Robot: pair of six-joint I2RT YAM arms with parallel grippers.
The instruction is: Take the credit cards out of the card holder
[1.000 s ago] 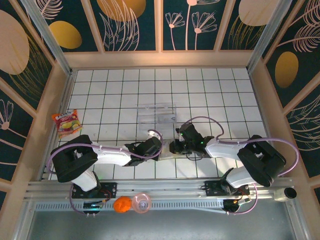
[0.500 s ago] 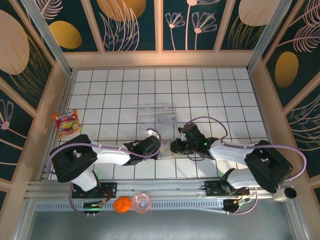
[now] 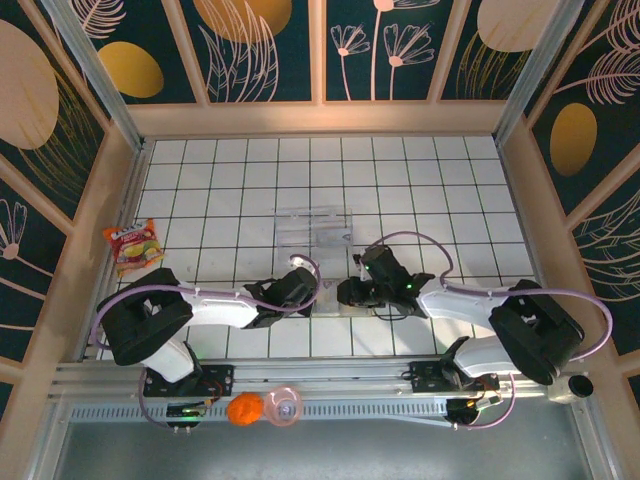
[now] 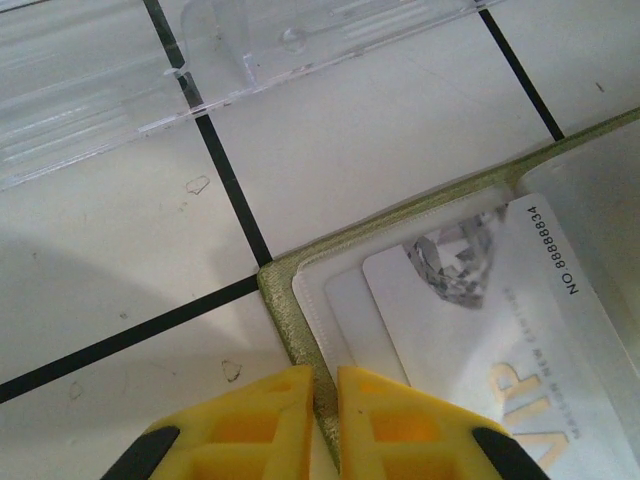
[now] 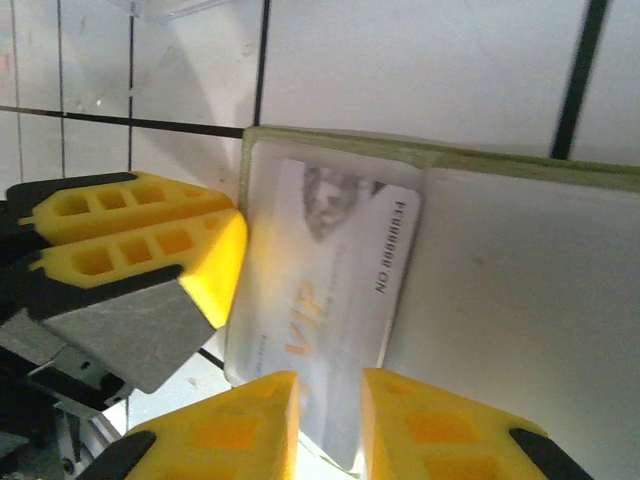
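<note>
The card holder (image 3: 331, 304) lies open on the tiles between my two grippers, olive-green edge (image 4: 284, 300) around a pale inside (image 5: 520, 300). A pale credit card (image 4: 500, 330) printed VIP sticks out of its pocket, and a second card (image 4: 343, 312) shows just behind it. My left gripper (image 4: 325, 378) is shut on the holder's green edge near a corner. My right gripper (image 5: 330, 388) stands slightly open, with the near end of the VIP card (image 5: 330, 270) in the gap between its fingers. From the right wrist, the left gripper's fingers (image 5: 140, 230) appear beside the holder.
A clear plastic tray (image 3: 313, 225) sits just behind the holder, close to both grippers (image 4: 100, 90). A snack packet (image 3: 133, 247) lies at the left edge of the table. An orange object (image 3: 243, 408) and a pink one (image 3: 283, 405) rest on the front rail.
My left jaws have closed onto the holder's edge. My right jaws have parted from shut. Both grippers stay at the holder; the left arm shifted slightly.
</note>
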